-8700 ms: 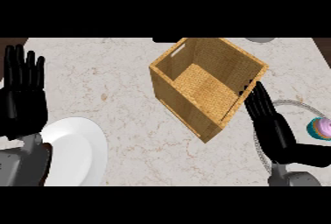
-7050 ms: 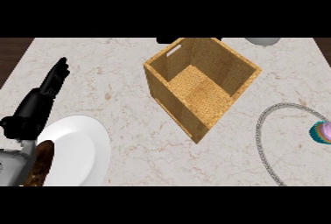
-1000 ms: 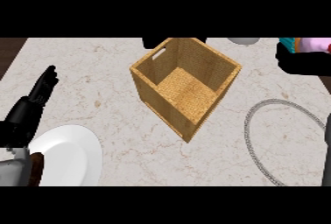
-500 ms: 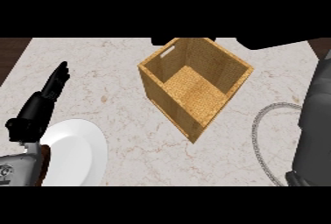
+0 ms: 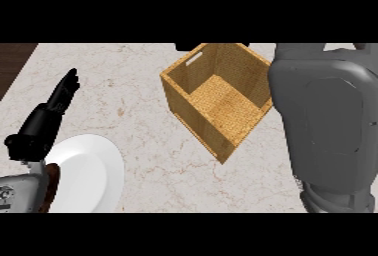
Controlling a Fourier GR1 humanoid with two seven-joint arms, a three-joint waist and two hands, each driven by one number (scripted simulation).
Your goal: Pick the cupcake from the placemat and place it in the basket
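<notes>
The wicker basket [image 5: 198, 121] stands tilted on the marble counter, a little right of the middle, and its floor shows bare. My right forearm [image 5: 325, 120] fills the right side and runs from the lower edge up past the basket's right corner. Its hand lies beyond the top edge. The cupcake and the placemat do not show; the forearm covers that part of the counter. My left hand [image 5: 46, 117] rests at the left, seen edge-on, fingers straight and pointing up, holding nothing.
A white plate [image 5: 88, 175] lies at the lower left beside my left wrist. A small dark object [image 5: 184, 46] sits just behind the basket's far rim. The counter's dark edge [image 5: 15, 55] shows at the upper left.
A second ago my right hand was at the upper right with something pink in it. Since then the right forearm has swung in over the right side, hiding the placemat ring.
</notes>
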